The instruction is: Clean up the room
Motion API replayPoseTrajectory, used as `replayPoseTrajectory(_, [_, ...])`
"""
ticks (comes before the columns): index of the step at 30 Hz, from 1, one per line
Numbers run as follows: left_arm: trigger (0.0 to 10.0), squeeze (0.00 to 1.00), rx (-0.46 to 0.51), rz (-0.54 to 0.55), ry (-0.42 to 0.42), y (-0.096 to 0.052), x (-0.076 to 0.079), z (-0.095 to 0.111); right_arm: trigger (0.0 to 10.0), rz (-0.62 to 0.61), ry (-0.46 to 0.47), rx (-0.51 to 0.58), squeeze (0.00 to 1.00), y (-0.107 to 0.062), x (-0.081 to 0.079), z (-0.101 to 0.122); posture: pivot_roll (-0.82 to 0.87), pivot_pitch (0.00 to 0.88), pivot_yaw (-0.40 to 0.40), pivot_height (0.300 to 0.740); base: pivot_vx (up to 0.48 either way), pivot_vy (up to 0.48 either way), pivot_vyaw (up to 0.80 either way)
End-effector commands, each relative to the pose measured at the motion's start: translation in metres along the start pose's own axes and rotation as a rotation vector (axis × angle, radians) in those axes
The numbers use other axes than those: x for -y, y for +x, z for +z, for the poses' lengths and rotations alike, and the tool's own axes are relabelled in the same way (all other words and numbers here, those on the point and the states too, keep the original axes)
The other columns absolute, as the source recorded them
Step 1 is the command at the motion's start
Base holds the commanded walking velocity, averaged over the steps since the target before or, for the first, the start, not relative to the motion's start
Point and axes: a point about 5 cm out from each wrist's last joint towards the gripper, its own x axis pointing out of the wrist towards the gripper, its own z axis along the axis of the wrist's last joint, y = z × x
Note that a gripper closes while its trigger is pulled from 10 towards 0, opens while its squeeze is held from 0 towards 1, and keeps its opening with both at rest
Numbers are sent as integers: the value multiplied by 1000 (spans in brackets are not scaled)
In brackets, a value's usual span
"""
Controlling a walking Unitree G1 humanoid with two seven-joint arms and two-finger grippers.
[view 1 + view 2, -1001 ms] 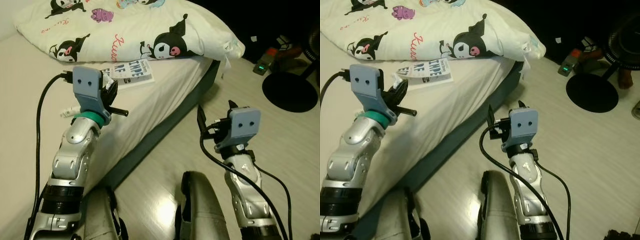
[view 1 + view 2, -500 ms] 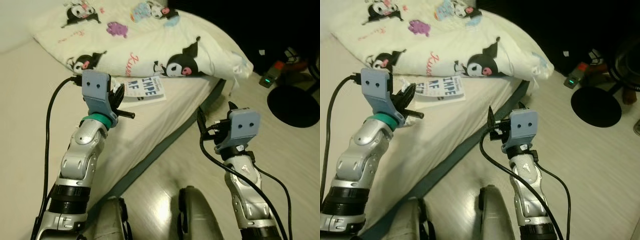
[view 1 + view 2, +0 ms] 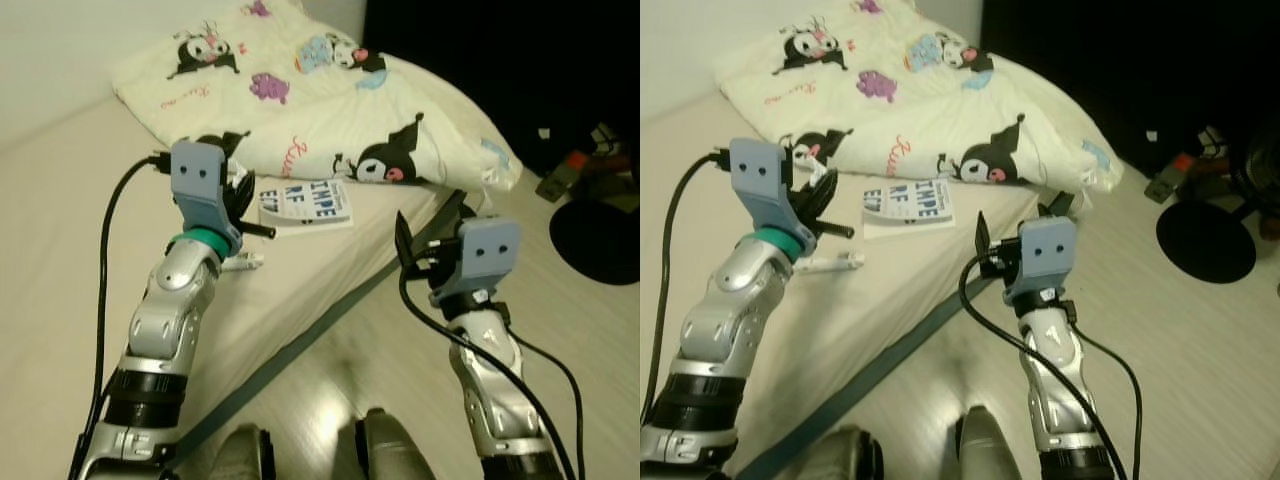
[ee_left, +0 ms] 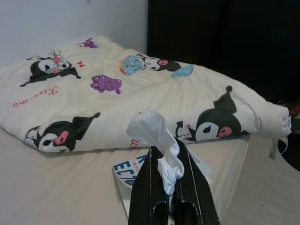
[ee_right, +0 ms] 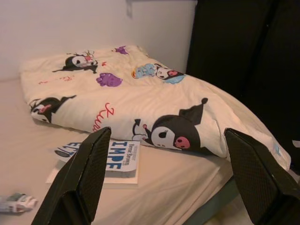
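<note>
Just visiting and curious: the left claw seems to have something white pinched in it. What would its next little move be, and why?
Probably carry it off the bed toward a bin: the left claw is shut on a crumpled tissue, while the right claw hangs open.

bed beige sheet | floor pale, glossy | wall white

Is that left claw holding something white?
Yes, the left gripper is shut on a crumpled white tissue sticking up from between its fingers.
</note>
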Motion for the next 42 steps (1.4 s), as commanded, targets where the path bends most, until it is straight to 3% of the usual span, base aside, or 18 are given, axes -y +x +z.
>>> replayPoseTrajectory(1, [10000, 0, -38, 11, 0, -3, -3, -10, 10000, 2, 2, -40, 0, -4, -2, -9, -124, 113, 59, 705, -277, 0, 0])
replayPoseTrajectory(42, [10000, 0, -35, 38, 19, -7, -9, -9, 10000, 27, 10, -39, 0, -1, -7, -10, -104, 118, 54, 705, -362, 0, 0])
